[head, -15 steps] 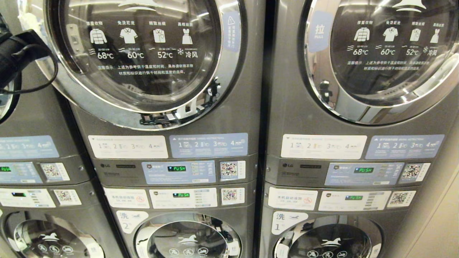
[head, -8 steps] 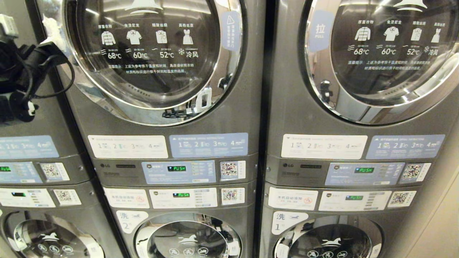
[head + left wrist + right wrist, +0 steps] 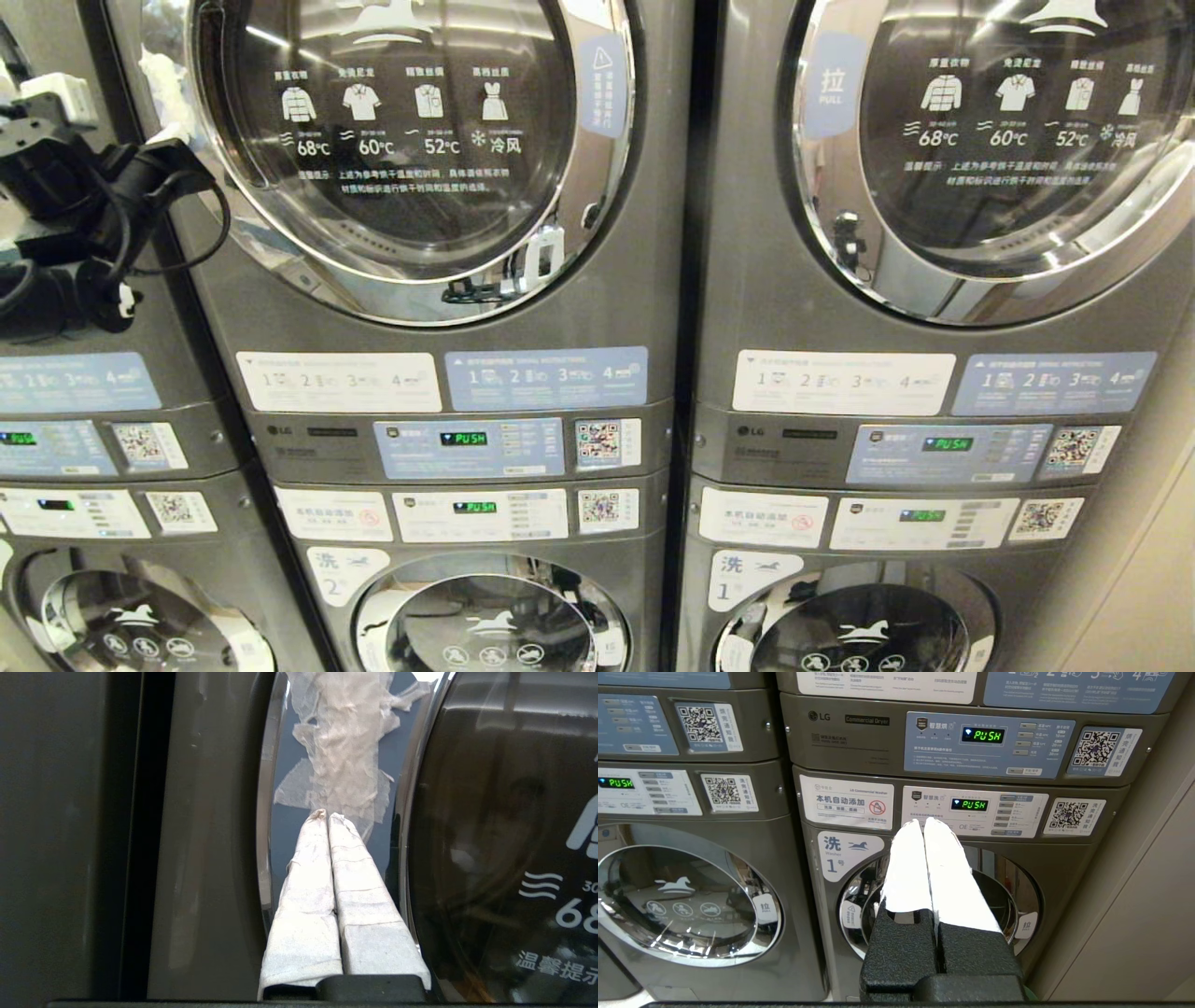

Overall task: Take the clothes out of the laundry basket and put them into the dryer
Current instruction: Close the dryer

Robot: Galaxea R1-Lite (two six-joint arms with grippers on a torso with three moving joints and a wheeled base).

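Left end effector [image 3: 328,815] closed — tips apparently touching dryer [image 3: 411,149] chrome ring.

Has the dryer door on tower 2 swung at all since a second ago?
Yes. The dryer door has swung open: its left rim has shifted rightward off the cabinet front, with the left gripper at that edge.

Head view count: two large chrome-ringed dryer doors, on the dryer [image 3: 411,159] of tower 2 and its neighbour [image 3: 1008,149] of tower 1. Three smaller washer doors [image 3: 490,625] below. Green PUSH displays [image 3: 462,438]: five legible.
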